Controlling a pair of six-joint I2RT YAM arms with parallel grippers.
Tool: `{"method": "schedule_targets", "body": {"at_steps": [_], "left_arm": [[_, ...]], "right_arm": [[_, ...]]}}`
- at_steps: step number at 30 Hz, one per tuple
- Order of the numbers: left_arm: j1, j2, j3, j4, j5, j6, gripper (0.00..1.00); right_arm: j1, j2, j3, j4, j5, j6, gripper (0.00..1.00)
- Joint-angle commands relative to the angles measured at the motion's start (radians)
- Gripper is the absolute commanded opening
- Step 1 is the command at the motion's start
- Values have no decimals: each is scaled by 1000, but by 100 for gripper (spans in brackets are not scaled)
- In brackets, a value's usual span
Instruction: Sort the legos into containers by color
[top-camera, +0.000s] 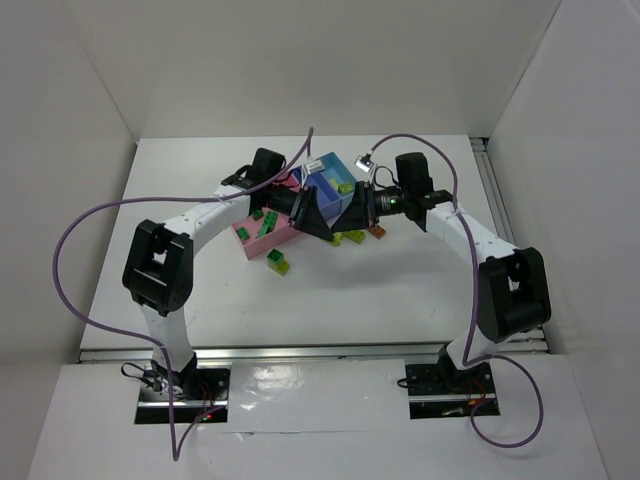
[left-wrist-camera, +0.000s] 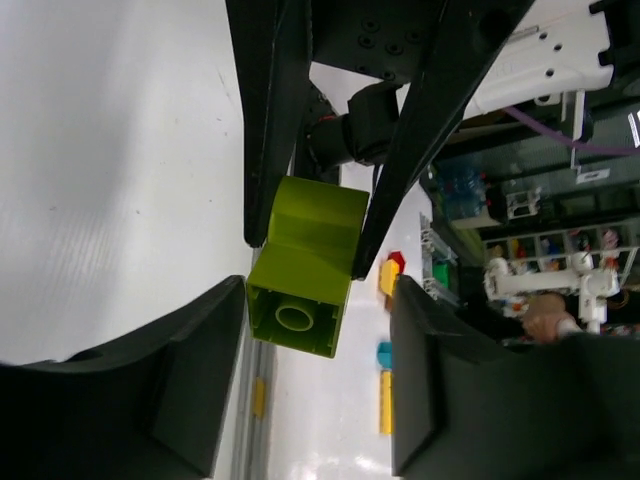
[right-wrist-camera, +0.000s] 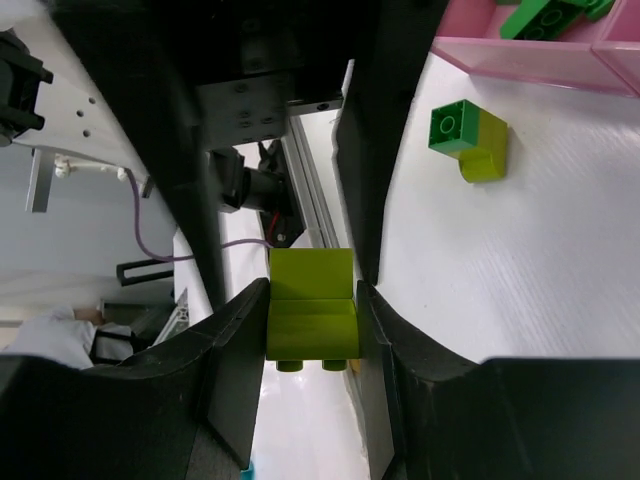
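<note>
right gripper (right-wrist-camera: 312, 292): clamped on yellow-green brick (right-wrist-camera: 310, 325), frame centre | left gripper (left-wrist-camera: 318, 295): spread wide around same brick, gripping nothing

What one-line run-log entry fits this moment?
position: over containers | right gripper: shut on yellow-green lego | left gripper: open around same lego

White walls (top-camera: 300, 60) box in a white table (top-camera: 350, 300) — evenly lit.
</note>
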Motion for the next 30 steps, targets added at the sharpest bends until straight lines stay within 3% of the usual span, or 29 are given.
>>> {"method": "schedule_targets", "body": {"at_steps": [1, 5, 6, 7, 12, 19, 26, 28, 30], "left_arm": [[0, 5, -8, 43, 60, 15, 61], [0, 5, -8, 43, 60, 15, 41], [0, 5, -8, 43, 60, 15, 32], [0, 5, -8, 43, 60, 15, 32], [29, 5, -17, 43, 60, 15, 1], [76, 16, -27, 43, -1, -21, 0], [137, 5, -59, 151, -71, -138, 0], [150, 5, -48, 151, -119, -158, 0], [176, 19, -24, 104, -257, -185, 0]], "right_arm": [[-1, -52, 32, 65, -42, 5, 24], [-1, -52, 22, 84, -33, 25, 24], [-1, -52, 22, 84, -22, 25, 24], [-1, -52, 13, 84, -22, 25, 24], [-1, -52, 2, 74, 12, 25, 24], [-19, -41, 2, 44, 73, 25, 24], [-29, 6, 2, 66, 202, 101, 24], [-29, 19, 2, 97, 245, 134, 24], [-29, 43, 15, 107, 335, 158, 24]]}}
